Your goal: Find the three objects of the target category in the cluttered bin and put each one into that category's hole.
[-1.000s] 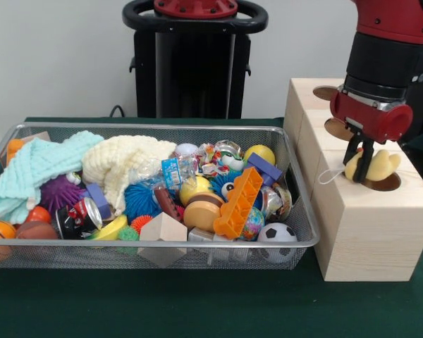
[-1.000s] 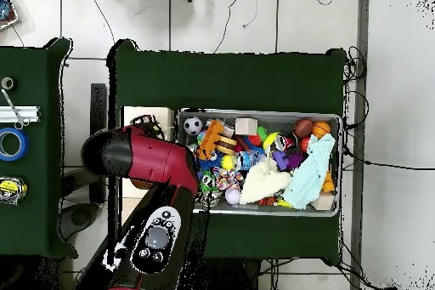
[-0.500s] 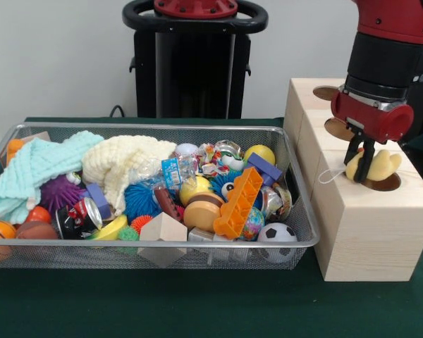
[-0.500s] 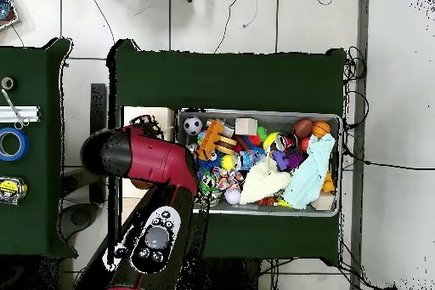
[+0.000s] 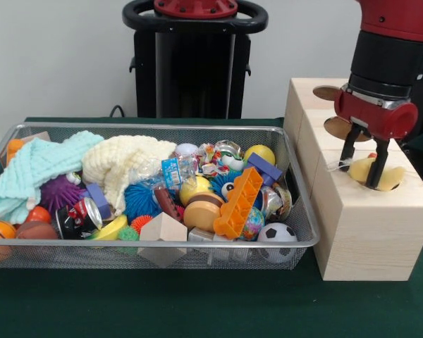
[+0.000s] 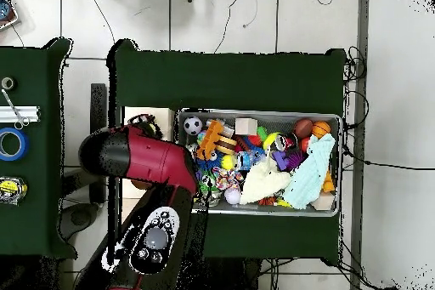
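Nearest me on the green worktop (image 5: 197, 310), the wire bin (image 5: 155, 255) is crammed: a soccer ball (image 5: 276, 234), an orange brick (image 5: 238, 203), a wooden block (image 5: 162, 229), a cream cloth (image 5: 123, 163) and a mint one (image 5: 35, 167) farther back. Beside it stands the wooden box (image 5: 366, 211). In its nearest hole (image 5: 381, 184) I see the yellow plush toy (image 5: 372, 171), soft and pale, with a white tag string trailing off. The jaws (image 5: 362, 163) hang spread wide, a finger either side of the toy, not clamping it. Overhead, the arm (image 6: 140, 161) hides part of the box.
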Action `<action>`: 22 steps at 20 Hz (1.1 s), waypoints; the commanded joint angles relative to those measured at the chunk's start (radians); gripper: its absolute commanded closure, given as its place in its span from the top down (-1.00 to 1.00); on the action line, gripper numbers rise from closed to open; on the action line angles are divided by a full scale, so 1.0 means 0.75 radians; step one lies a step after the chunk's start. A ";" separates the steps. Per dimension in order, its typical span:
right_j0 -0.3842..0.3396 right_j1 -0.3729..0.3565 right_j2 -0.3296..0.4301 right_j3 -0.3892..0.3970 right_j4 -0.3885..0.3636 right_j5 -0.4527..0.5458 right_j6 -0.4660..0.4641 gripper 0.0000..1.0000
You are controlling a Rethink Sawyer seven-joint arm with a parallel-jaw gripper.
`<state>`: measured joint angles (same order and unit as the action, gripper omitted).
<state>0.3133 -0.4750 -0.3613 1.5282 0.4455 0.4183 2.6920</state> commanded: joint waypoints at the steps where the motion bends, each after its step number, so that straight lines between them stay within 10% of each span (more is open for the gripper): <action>1: -0.001 -0.028 0.130 0.154 -0.055 0.197 0.071 1.00; 9: -0.001 -0.140 0.085 0.130 -0.067 0.409 0.068 1.00; 15: -0.020 -0.297 0.033 0.007 -0.107 0.824 0.072 1.00; 22: -0.066 -0.269 0.070 0.036 -0.109 0.699 0.035 1.00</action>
<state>0.3176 -0.6713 -0.3626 1.5172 0.4105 0.9282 2.6920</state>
